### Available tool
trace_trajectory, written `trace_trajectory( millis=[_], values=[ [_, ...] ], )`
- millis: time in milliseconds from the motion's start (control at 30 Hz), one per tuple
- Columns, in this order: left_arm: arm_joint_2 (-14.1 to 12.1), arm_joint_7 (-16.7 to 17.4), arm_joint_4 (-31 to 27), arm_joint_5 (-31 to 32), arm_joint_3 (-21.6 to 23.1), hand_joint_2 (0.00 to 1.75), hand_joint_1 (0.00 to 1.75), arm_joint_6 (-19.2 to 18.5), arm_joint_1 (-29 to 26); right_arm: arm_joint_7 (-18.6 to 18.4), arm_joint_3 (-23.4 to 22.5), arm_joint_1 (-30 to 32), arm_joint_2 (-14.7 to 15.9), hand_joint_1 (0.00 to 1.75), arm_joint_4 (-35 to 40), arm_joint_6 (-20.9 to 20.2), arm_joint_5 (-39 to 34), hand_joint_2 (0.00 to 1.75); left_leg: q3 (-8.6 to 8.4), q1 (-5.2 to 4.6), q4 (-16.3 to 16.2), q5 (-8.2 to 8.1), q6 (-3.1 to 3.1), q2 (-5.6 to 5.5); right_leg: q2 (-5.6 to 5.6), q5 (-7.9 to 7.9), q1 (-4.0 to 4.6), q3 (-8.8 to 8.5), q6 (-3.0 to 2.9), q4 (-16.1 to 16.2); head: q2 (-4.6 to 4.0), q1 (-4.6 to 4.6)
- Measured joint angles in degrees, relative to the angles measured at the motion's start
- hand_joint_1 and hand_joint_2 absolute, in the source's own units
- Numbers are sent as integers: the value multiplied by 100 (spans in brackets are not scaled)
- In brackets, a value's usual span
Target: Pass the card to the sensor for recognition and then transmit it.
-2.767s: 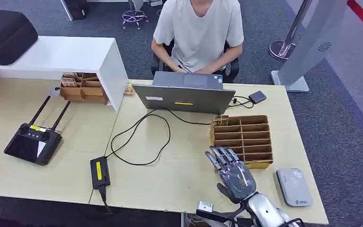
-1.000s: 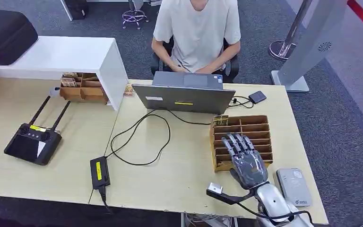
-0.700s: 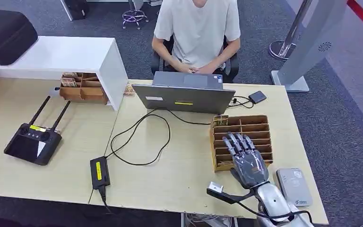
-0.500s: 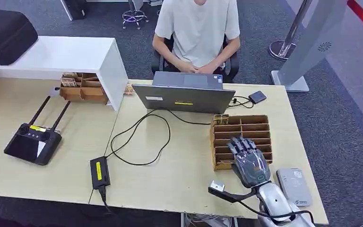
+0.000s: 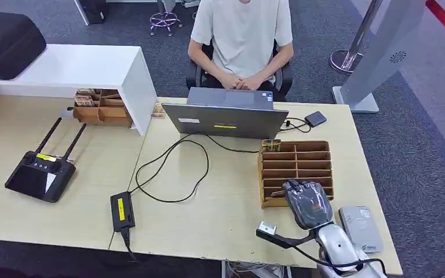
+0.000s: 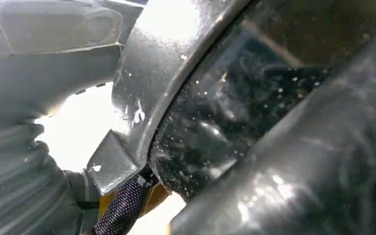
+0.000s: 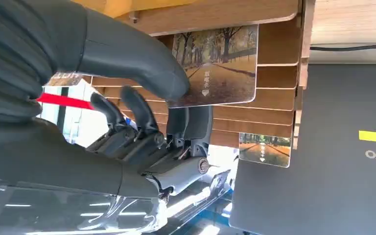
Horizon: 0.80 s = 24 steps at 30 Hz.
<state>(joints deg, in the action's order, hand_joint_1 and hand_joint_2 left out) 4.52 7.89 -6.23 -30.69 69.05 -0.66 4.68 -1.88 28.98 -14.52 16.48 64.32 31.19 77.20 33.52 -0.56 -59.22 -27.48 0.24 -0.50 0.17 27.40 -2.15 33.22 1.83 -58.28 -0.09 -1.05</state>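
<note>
You see the table under your right hand, with the laptop well beyond the hand toward the seated person. The wooden card rack lies directly under the hand's curled fingers. The grey sensor lies just beside the hand on its outer side. In the right wrist view the thumb presses on a card with a tree picture, pinched against the fingers at the rack's slots. Your left hand's state cannot be told from its wrist view.
</note>
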Motion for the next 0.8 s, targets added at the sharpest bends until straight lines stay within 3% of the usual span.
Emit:
trace_trajectory(
  millis=[800],
  values=[
    [0,-33,0,9,147,175,0,48,13,7,-81,76,2,175,39,-2,31,175,0,0,0,0,0,0,1,0,1,0,0,0,0,0]
  ],
)
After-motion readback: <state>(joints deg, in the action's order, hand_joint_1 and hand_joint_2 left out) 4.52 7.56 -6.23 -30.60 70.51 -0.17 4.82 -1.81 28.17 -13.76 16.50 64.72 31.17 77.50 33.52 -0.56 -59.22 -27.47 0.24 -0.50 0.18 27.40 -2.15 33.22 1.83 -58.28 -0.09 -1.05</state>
